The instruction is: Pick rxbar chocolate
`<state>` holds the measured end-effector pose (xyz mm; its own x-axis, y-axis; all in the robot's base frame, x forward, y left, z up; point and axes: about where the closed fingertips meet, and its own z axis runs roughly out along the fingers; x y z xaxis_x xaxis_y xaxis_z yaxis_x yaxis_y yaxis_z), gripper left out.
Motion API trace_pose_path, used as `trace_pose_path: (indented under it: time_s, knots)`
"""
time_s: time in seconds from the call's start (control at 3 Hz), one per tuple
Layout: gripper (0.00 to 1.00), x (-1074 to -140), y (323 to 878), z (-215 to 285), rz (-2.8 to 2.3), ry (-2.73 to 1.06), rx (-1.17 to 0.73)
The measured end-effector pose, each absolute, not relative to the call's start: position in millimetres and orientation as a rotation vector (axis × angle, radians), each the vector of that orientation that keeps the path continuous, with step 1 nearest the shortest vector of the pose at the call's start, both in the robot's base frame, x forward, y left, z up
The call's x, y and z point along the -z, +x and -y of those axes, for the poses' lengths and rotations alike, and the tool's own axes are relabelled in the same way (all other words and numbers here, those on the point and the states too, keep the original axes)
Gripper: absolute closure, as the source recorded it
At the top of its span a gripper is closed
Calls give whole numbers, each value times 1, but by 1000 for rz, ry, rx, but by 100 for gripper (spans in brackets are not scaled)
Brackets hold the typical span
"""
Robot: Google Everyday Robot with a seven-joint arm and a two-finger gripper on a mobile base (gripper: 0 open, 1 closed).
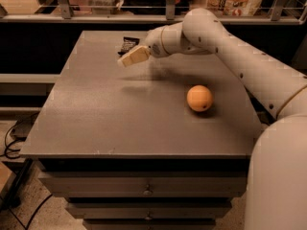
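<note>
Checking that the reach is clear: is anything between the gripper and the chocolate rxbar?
Nothing visible stands between them. The gripper hovers just in front of the rxbar chocolate, which lies near the far edge of the table. The orange fruit sits well apart, nearer the front, out of the path.

On the surface (96,123): one rxbar chocolate (128,43), at the far edge; one orange fruit (199,98), right of centre. Above, one arm (225,42) with one gripper (127,59), hanging over the far left part, just beside the bar. Below, two drawer knobs (147,192) in view.
</note>
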<state>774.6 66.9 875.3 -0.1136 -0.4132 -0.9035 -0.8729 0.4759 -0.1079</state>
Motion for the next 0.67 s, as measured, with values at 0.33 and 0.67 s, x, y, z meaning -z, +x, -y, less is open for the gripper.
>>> trace_pose_path:
  time_s: [0.33,0.67]
  knots:
    - [0,-865,788,-76,-1735,-1100,-578]
    - [0,-855,801,-88,-1739,-1091,-603]
